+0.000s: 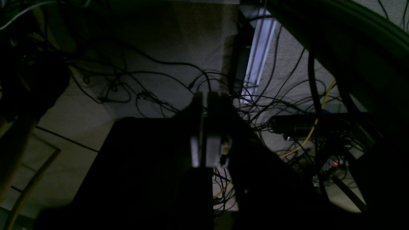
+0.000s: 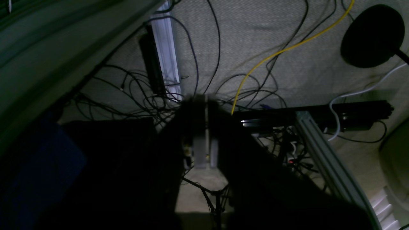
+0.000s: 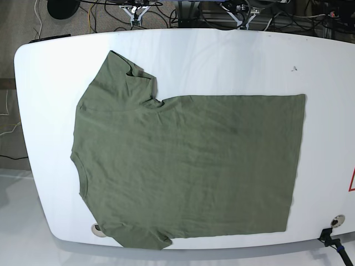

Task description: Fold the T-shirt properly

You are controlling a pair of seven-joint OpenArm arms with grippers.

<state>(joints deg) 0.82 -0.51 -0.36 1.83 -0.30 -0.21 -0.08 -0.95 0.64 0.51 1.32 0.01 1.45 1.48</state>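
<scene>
The olive-green T-shirt (image 3: 188, 166) lies spread flat on the white table (image 3: 222, 55) in the base view. Its neck and sleeves point left and its hem lies at the right. One sleeve (image 3: 119, 69) reaches to the back left and the other (image 3: 138, 238) lies at the front edge. The ends of both grippers show at the back edge of the base view. My left gripper (image 1: 205, 95) has its fingers pressed together and holds nothing, hanging over the floor. My right gripper (image 2: 206, 97) is likewise shut and empty over the floor. The wrist views are dark.
Below both grippers lies carpet with tangled black cables (image 1: 153, 95), a yellow cable (image 2: 271, 54) and an aluminium rail (image 2: 166, 48). A black round stand base (image 2: 370, 35) sits at the right. The table's curved edge (image 2: 48, 48) crosses the right wrist view's corner.
</scene>
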